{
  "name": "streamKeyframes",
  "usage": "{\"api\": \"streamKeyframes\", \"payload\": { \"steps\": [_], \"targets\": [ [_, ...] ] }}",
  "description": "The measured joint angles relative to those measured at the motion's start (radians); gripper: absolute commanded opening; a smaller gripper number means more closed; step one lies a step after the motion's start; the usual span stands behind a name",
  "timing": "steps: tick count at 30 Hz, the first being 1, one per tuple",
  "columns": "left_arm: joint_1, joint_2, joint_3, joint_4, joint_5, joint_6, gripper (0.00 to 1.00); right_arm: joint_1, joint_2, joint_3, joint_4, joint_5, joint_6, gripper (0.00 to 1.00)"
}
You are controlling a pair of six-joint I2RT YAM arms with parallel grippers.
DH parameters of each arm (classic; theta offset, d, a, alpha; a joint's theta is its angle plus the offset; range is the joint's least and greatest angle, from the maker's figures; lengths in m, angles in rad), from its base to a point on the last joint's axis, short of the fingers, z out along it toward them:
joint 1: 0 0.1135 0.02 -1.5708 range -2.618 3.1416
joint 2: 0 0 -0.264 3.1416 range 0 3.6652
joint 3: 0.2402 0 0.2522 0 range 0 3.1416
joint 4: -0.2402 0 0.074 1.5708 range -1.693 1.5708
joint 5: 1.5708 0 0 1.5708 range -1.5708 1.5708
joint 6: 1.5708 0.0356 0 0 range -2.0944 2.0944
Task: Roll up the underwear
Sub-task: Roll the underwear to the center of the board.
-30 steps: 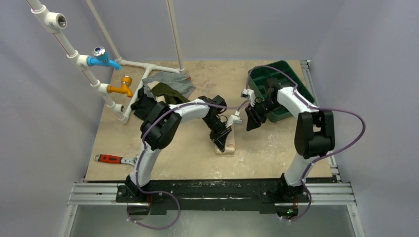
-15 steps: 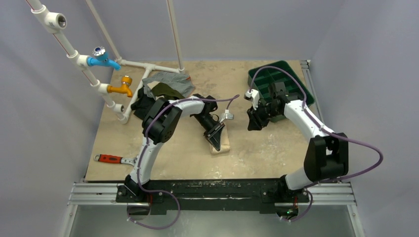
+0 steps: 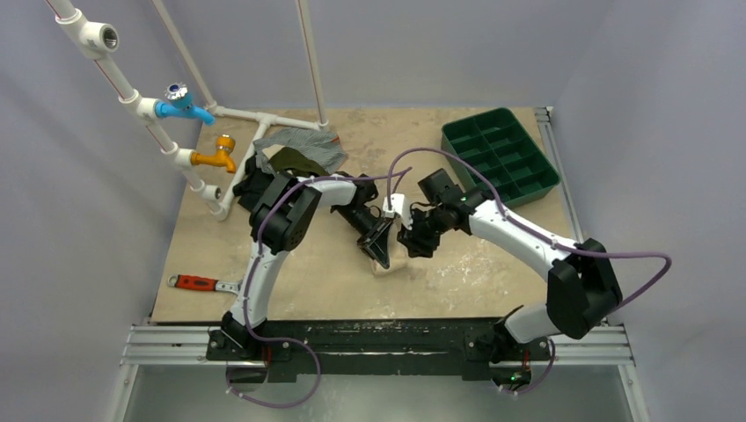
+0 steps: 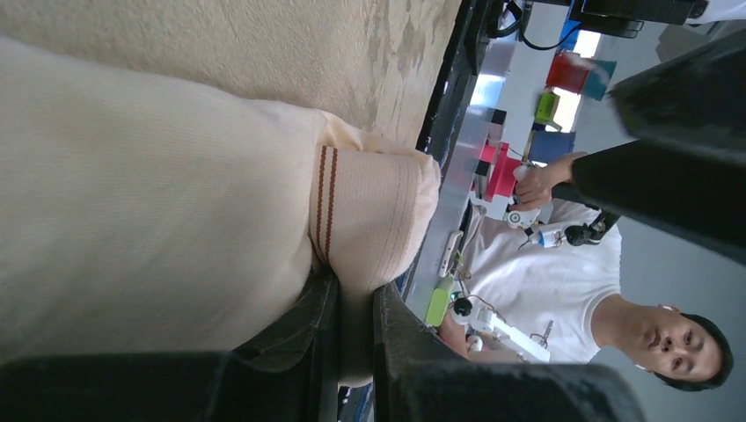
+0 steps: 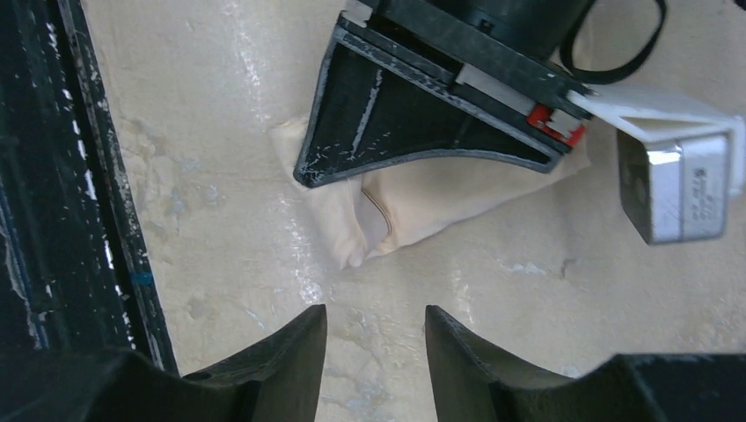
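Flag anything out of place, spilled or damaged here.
Nothing looks spilled or damaged. A red-handled wrench lies by the table's near-left edge, odd among clothes; an olive-green garment and a grey striped garment are heaped against the pipe frame.

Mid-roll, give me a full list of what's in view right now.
underwear: one, pale beige, table centre
tray: one, green, far right
olive garment: one, far left
grey garment: one, behind the olive one
pipe frame: one, white, far left
blue tap: one, on the pipes
orange tap: one, below it
wrench: one, red handle, near left
person: one, white shirt, beyond the table
table: one, beige
left gripper: black, shut on the underwear
right gripper: black, open, beside it
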Motion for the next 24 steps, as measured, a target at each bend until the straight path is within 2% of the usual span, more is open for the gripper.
{"api": "streamKeyframes", "payload": {
  "steps": [10, 20, 24],
  "targets": [
    [0.006, 0.029, 0.005, -0.014, 0.039, -0.021, 0.0, 0.175, 0.101, -0.03, 0.09, 0.152, -0.048, 0.47],
    [0.008, 0.053, 0.029, -0.048, 0.053, -0.023, 0.0, 0.261, 0.17, -0.043, 0.166, 0.246, -0.094, 0.47],
    [0.008, 0.057, 0.034, -0.055, 0.053, -0.023, 0.0, 0.283, 0.204, -0.044, 0.19, 0.257, -0.102, 0.44]
  ]
}}
